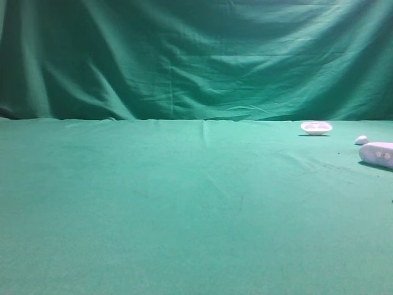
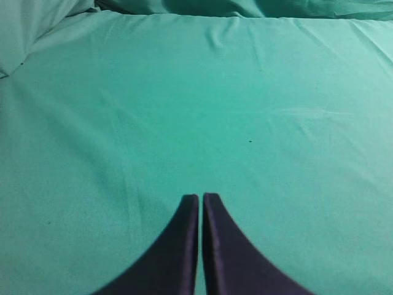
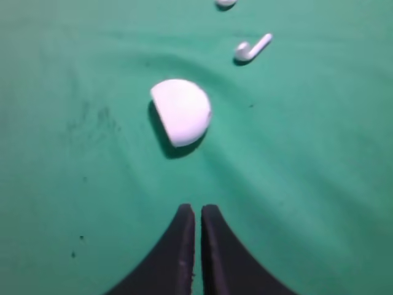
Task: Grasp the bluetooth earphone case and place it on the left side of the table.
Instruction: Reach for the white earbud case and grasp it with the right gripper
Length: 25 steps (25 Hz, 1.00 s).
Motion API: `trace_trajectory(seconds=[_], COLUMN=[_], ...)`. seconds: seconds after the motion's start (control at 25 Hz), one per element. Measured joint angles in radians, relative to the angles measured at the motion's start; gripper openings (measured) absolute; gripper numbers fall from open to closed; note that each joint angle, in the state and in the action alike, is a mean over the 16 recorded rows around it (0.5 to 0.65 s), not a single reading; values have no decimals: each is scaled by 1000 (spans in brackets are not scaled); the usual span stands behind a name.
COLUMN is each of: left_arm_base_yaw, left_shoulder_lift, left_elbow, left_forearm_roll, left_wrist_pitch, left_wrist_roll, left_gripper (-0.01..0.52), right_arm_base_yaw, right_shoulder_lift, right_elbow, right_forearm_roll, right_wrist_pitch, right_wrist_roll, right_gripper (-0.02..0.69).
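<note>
Holding: nothing in either pincer.
Right pincer: my two dark fingers are pressed together, only a hairline slit between them, pinching nothing; they hang above bare green cloth.
Left pincer: likewise pressed together and grasping nothing, tips over plain cloth.
Bluetooth earphone case: smooth white rounded body, lying on the cloth just ahead of my right fingertips and a little to their left, apart from them. In the exterior high view it sits at the far right edge, partly cut off by the frame, two small dark dots showing on its side.
Earbud: white, short stem, lying beyond the case and to its right in my right wrist view; apart from the case.
Small white blob: just behind the case in the exterior high view, near it, not touching.
Shallow white dish-like piece: farther back and to the left of the blob, near the table's rear edge.
Table: broad, covered in green cloth.
Backdrop: draped green cloth, folds visible.
</note>
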Motion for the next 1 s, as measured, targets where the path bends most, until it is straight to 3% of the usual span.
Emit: trace_trajectory(seconds=[0.64,0.8,1.0], left_arm_base_yaw=[0,0,0], left_shoulder_lift=[0,0,0], left_elbow=[0,0,0], left_forearm_roll=[0,0,0], left_wrist_pitch=[0,0,0], left_wrist_roll=[0,0,0], left_gripper=[0,0,0], right_arm_base_yaw=[73,73,73], right_shoulder_lift=[541,610,660], right_elbow=[-308,-336,-355], right_forearm_roll=[-82,-97,-107], right_wrist_pitch=[71,57,41], right_wrist_roll=[-46,-52,-53], right_gripper=[501,539,490])
